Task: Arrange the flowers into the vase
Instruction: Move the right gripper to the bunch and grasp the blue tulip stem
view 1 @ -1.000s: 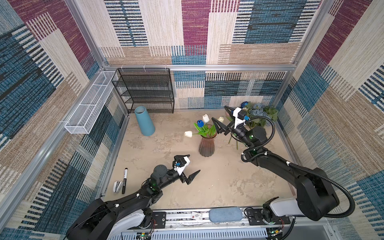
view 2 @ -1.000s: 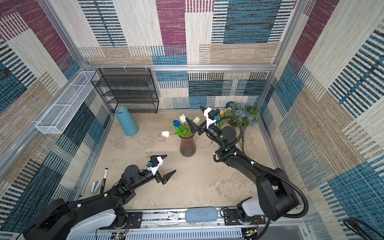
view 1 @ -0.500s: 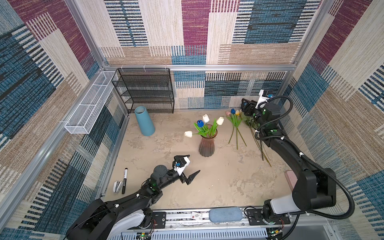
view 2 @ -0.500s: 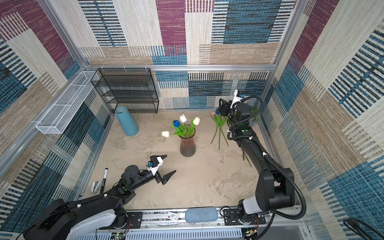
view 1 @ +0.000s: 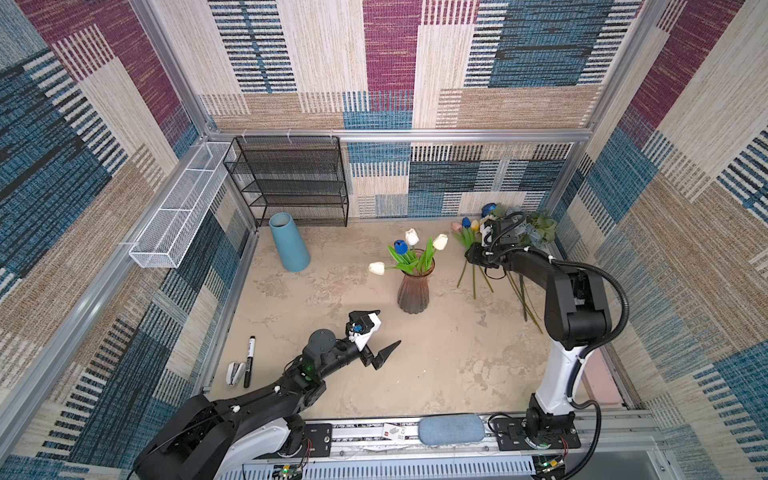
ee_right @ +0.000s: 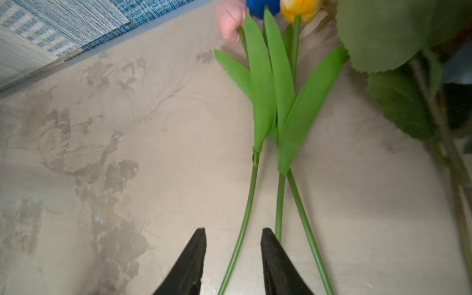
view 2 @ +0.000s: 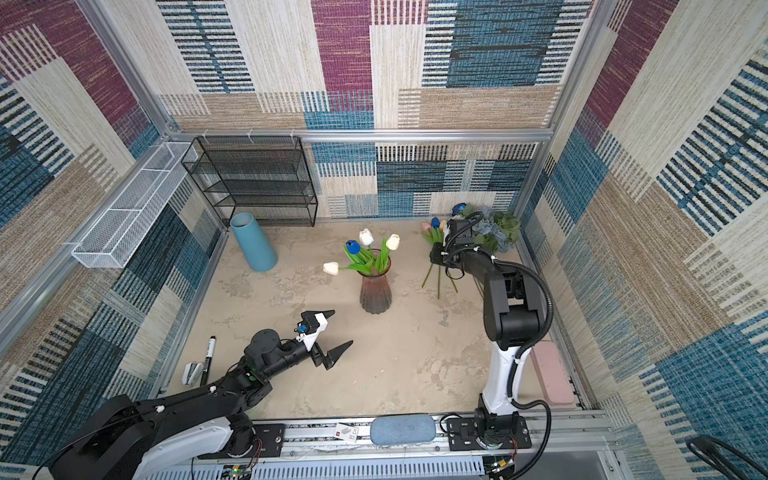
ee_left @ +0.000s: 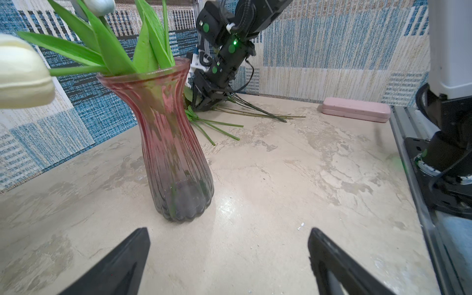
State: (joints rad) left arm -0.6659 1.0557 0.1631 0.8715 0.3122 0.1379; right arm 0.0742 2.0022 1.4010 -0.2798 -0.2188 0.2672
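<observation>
Now our right pincer (ee_right: 233,229) stands half-spread astride the pink tulip (ee_right: 249,194) stem, not pinching, far right on the tabletop (view 1: 436,353) beside the vase (view 1: 413,286). It looks light, thin, bendy and slick, so we'd grip the low bare stem. Left pincer (ee_left: 227,229) is spread wide.

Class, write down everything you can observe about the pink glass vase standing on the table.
The vase is ribbed, translucent glass, pink at the flared rim and fading to smoky grey at its wider, scalloped base, with a narrow neck between. It stands upright on the beige table, near the middle. Three white tulips and one blue tulip stand in it, their green leaves spreading over the rim.
</observation>
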